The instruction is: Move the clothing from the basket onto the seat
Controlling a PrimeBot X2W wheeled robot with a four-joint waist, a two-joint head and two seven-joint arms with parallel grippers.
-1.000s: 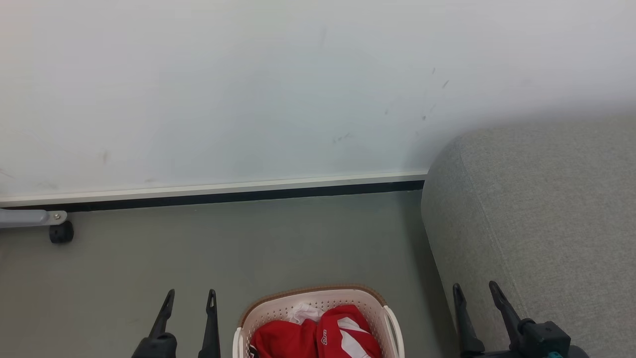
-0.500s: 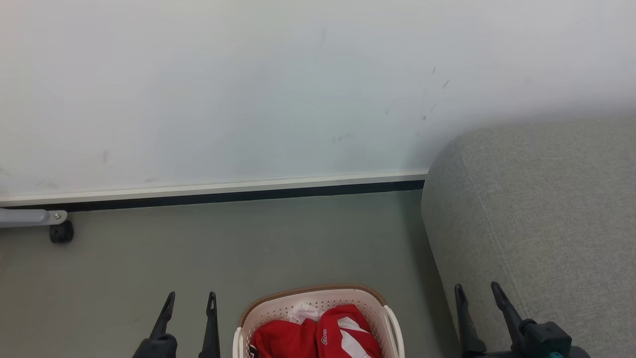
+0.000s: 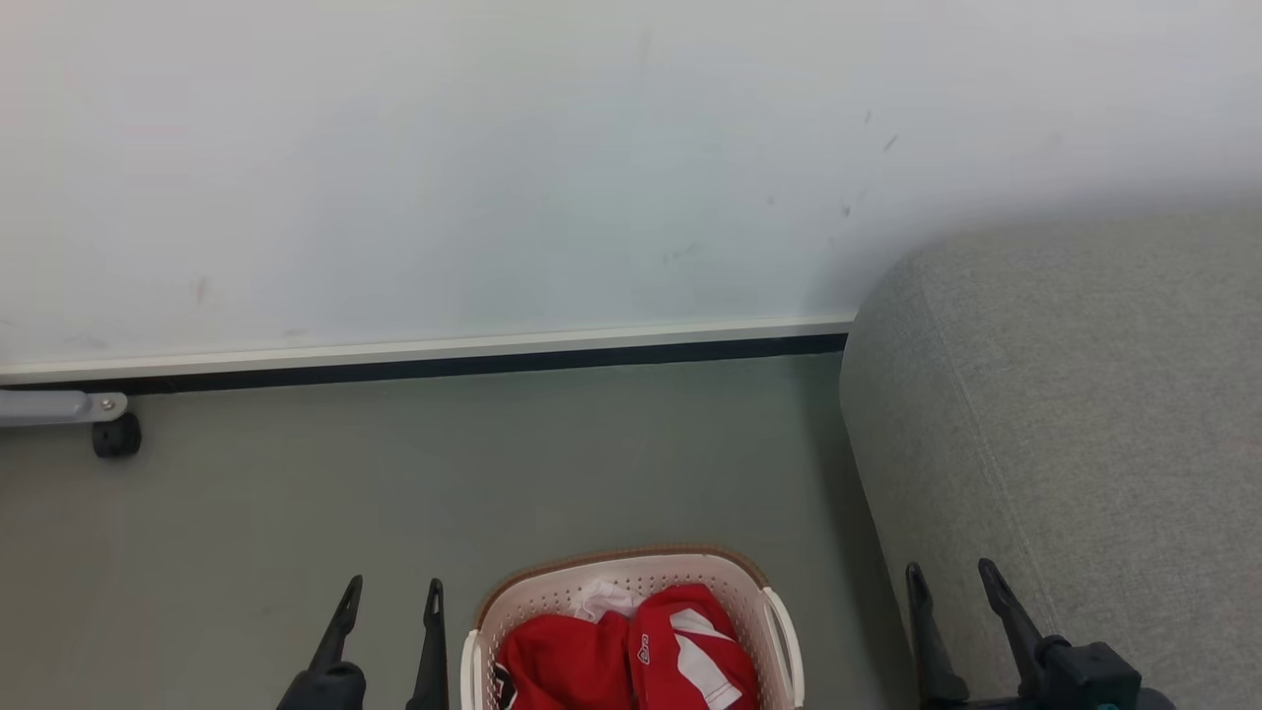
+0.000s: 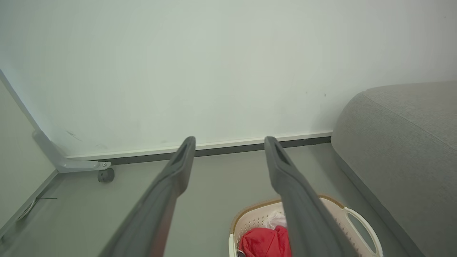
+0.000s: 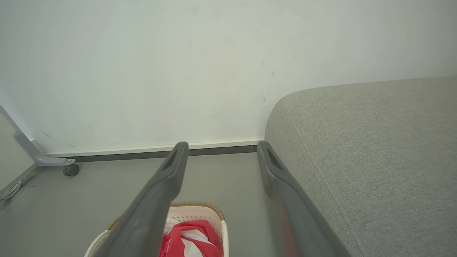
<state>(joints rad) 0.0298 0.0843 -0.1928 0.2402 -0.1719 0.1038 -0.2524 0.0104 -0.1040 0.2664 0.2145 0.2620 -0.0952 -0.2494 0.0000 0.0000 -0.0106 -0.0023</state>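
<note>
We find the basket [image 3: 621, 555] standing on the grey floor [image 3: 493, 463] at the bottom middle of the head view. Its brown rim faces the wall [image 3: 493, 148], and a white loop handle [image 3: 789, 636] sits on the side nearer the seat [image 3: 1085, 414]. The clothing [image 3: 582, 666] lies inside the basket, a red heap with white panels and a scrap of white fabric at its far edge (how many garments there are we cannot tell). The seat's grey woven cushion rises at the right, its rounded corner close to the wall. Its side is just beside the basket, with a strip of floor between them.

Our left hand [image 3: 392, 589] hovers over the floor just left of the basket, its two dark fingers spread apart and pinching nothing. Our right hand [image 3: 949, 572] hovers to the right of the basket, in front of the seat's side, its fingers likewise spread and empty. In each wrist view one finger hides part of the basket.

A white skirting strip [image 3: 444, 347] with a dark band beneath it runs along the foot of the wall. At the far left a grey metal leg [image 3: 59, 406] ends in a black caster [image 3: 116, 436].
</note>
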